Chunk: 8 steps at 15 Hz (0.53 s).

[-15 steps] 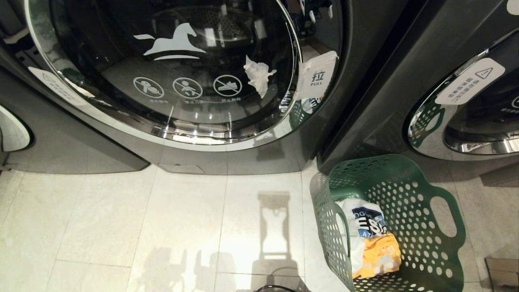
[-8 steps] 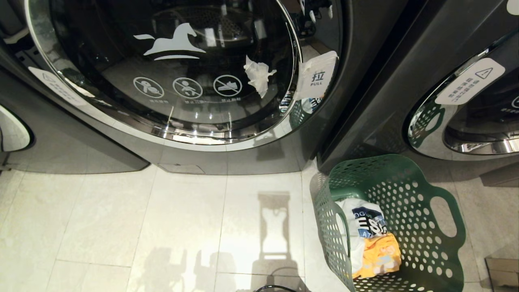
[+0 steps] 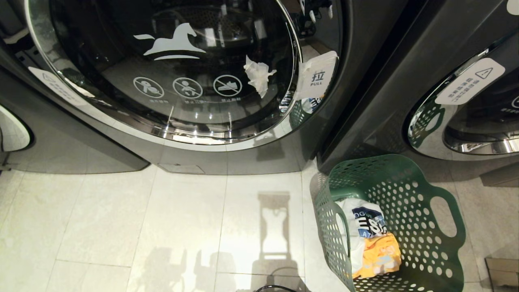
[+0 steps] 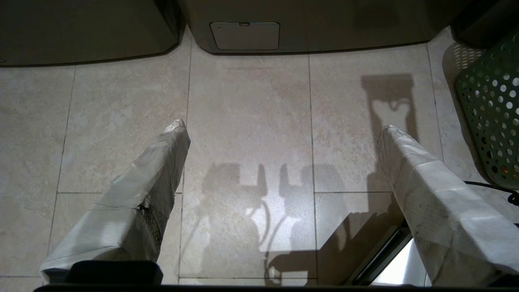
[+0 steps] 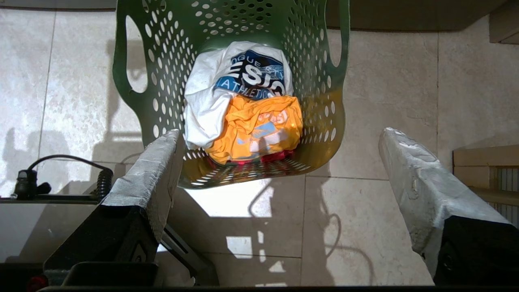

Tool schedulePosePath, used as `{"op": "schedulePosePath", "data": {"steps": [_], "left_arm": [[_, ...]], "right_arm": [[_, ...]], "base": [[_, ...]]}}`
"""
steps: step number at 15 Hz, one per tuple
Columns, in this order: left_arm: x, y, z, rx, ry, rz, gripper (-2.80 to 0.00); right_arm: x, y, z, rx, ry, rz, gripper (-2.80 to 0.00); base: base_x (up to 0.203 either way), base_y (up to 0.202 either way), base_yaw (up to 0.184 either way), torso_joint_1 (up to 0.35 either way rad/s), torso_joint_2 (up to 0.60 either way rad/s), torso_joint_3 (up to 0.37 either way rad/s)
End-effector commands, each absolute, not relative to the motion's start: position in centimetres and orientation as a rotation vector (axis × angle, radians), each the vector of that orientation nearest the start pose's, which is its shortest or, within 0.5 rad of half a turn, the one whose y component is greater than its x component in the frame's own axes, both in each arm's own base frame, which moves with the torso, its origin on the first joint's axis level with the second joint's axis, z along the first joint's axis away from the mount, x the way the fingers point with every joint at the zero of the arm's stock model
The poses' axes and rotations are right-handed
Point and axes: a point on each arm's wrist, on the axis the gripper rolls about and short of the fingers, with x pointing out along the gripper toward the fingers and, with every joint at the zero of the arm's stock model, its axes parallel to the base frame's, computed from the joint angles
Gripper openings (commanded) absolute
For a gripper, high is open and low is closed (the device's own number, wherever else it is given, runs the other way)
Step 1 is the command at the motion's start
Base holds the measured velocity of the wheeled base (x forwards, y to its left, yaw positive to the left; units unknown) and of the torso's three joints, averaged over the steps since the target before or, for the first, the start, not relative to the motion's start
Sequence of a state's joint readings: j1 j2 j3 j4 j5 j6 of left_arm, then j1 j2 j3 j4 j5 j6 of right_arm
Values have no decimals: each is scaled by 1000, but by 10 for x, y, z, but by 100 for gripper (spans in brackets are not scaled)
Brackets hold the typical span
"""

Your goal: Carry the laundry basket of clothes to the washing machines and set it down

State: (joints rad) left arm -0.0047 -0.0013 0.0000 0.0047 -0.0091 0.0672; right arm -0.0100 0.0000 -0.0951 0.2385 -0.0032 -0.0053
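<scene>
A: Where was the basket (image 3: pixel 389 219) found, and which way did it lie from the hands?

B: It was seen standing on the floor (image 3: pixel 162 219) just in front of the washers (image 3: pixel 170 81), at the gap between two of them, well to the right side of the head view. The clothes (image 5: pixel 243 101) were heaped inside it: white at the back, yellow-orange in front and partly over it, a strip of pink at the edge. From the right hand (image 5: pixel 279 136) the basket lay straight ahead and below, its near rim between the fingers in that wrist view. From the left hand (image 4: pixel 284 125) only its wall was caught, off toward the robot's right.

A: And the hands themselves?

B: Both were spread wide and nothing was gripped by either. No contact with the basket could be made out.

A: How was the basket's long axis set?

B: It was judged to run away from the robot toward the washers, with the two cut-out handles on the left and right walls.

A: Which arm was nearer, then?

B: The right arm, clearly. The set-down was judged to be done already, so no further reach seemed to be called for.
</scene>
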Motion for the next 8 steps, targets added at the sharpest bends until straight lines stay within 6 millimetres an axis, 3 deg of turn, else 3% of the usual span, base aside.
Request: {"op": "schedulePosePath", "data": {"steps": [1,8], "left_arm": [[-23,0,75,67,3,-14,0],[-23,0,75,67,1,-14,0]], "right_arm": [[-32,0,77,-6,146,-12,0],[-32,0,77,-6,146,-12,0]], "base": [[0,0,0,0,0,0],[0,0,0,0,0,0]]}}
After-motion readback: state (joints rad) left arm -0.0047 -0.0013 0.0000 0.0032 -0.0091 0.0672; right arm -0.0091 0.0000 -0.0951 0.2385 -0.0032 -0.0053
